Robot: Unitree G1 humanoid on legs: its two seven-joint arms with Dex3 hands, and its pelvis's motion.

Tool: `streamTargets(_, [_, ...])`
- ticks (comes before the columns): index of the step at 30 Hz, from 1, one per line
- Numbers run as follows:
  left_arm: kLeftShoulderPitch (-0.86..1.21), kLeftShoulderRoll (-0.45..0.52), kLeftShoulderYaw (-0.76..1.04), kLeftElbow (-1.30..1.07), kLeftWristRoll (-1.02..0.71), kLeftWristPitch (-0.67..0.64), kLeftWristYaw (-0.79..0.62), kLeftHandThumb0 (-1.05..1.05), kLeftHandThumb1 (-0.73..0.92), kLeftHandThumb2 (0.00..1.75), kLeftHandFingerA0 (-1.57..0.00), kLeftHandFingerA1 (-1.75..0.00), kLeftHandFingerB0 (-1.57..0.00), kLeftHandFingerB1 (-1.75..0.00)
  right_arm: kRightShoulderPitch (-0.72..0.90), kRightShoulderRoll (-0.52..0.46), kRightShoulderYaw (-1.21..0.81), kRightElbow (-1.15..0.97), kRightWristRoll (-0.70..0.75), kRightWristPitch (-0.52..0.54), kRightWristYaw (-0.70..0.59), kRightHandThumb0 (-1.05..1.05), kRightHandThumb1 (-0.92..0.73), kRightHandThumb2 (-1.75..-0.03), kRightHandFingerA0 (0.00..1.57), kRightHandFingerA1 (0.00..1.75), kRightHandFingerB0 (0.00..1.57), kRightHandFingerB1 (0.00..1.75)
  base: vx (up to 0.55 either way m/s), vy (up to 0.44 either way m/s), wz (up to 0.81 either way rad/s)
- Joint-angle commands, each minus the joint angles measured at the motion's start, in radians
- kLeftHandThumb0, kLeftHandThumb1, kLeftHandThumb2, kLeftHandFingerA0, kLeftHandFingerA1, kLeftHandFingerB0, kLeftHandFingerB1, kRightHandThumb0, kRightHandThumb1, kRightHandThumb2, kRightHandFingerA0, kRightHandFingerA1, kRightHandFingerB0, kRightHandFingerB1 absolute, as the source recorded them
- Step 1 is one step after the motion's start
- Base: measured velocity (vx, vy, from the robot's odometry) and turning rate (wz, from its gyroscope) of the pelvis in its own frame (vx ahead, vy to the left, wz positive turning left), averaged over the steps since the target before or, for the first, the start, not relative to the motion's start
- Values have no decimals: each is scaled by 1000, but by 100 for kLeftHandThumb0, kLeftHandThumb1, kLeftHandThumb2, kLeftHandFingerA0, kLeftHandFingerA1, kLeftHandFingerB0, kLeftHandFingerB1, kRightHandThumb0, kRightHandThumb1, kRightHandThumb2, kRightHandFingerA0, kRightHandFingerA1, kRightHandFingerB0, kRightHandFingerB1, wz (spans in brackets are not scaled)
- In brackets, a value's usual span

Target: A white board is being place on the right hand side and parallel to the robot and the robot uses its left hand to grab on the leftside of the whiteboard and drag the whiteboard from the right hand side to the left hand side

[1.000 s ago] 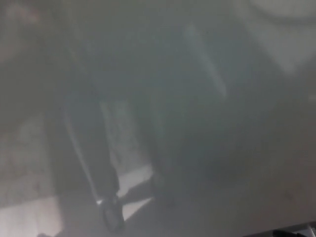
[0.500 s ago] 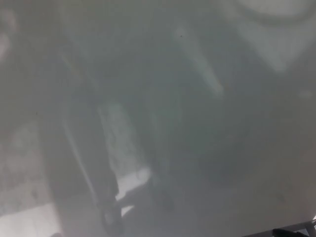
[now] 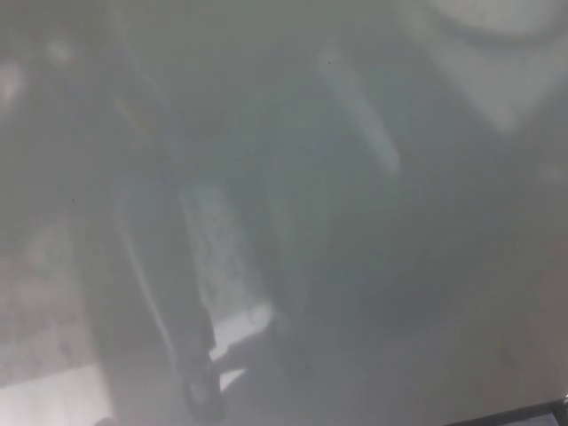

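The whiteboard [image 3: 426, 266] fills almost the whole head view as a glossy grey-white surface, very close to the camera. Only dim, blurred reflections show on it: dark upright shapes at left of centre and pale patches at the lower left and top right. A thin dark strip of the board's frame [image 3: 510, 415] crosses the bottom right corner. Neither of my hands shows directly, and where they are relative to the board is hidden.
A small dark smudge [image 3: 105, 422] sits at the bottom edge on the left. Nothing beyond the board can be made out.
The reflections have drifted slightly and the dark frame strip at the bottom right sits a little lower and further right. This looks like a small shift between camera and board.
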Motion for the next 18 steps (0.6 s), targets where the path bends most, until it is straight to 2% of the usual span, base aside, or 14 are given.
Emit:
streamTargets(1, [60, -46, 69, -30, -64, -133, -46, -55, 36, 73, 0, -10, 0, -10, 37, -16, -6, 1, 1, -14, -2, -30, -88, -67, 82, 59, 54, 37, 0, 0, 0])
streamTargets(4, [128, -83, 104, -37, -80, -165, -47, -63, 40, 71, 0, -1, 0, -2, 60, -17, -12, 6, 6, -5, 1, -29, -89, -67, 83, 58, 56, 37, 0, 0, 0])
streamTargets(5, [268, -164, 149, -56, -87, -309, 143, -72, 49, 85, 0, -21, 0, -12, 71, -13, -9, 7, 2, 0, -5, -29, -89, -67, 83, 57, 55, 37, 0, 0, 0])
streamTargets(6, [307, -189, 171, -54, -96, -320, 192, -72, 50, 86, 0, -23, 0, -12, 80, -10, -9, 8, 3, -5, -1, -28, -88, -67, 82, 58, 54, 37, 0, 0, 0])
streamTargets(10, [336, -207, 193, -71, -92, -323, 209, -72, 50, 86, 0, -23, 0, -12, 94, -9, -9, 7, 4, -9, 2, -28, -88, -67, 82, 58, 54, 37, -6, -2, -2])
streamTargets(11, [421, -268, 188, -72, -65, -381, 332, -72, 48, 83, 0, -19, 0, -8, 106, -12, 2, 8, -10, -20, -5, -28, -90, -67, 82, 56, 52, 36, 0, 0, 0])
streamTargets(12, [458, -294, 186, -73, -53, -407, 385, -72, 48, 83, 0, -19, 0, -8, 111, -13, 6, 8, -15, -25, -7, -28, -90, -67, 82, 56, 52, 36, 0, 0, 0])
streamTargets(14, [462, -297, 186, -79, -53, -408, 390, -72, 48, 83, 0, -19, 0, -8, 111, -14, 7, 7, -15, -25, -7, -28, -90, -67, 82, 56, 52, 36, 0, 0, 0])
streamTargets(15, [522, -341, 188, -71, -55, -411, 418, -54, 55, 68, 0, -17, 0, -4, 114, -6, -1, 8, -4, -19, -6, -29, -87, -66, 79, 58, 50, 36, 0, 0, 0])
streamTargets(16, [547, -359, 188, -68, -56, -413, 430, -54, 55, 68, 0, -17, 0, -4, 115, -2, -5, 8, 1, -16, -5, -29, -87, -66, 79, 58, 50, 36, 0, 0, 0])
streamTargets(17, [560, -372, 168, -65, -36, -405, 463, -63, 48, 74, -5, -22, 0, -8, 109, -2, -4, 7, 0, -9, -9, -28, -89, -67, 78, 57, 51, 36, 0, 0, 0])
streamTargets(18, [567, -382, 166, -57, -36, -399, 462, -54, 56, 60, -12, -29, 0, -5, 109, -2, -3, 6, 0, -5, -9, -30, -87, -67, 79, 57, 49, 35, 0, 0, 0])
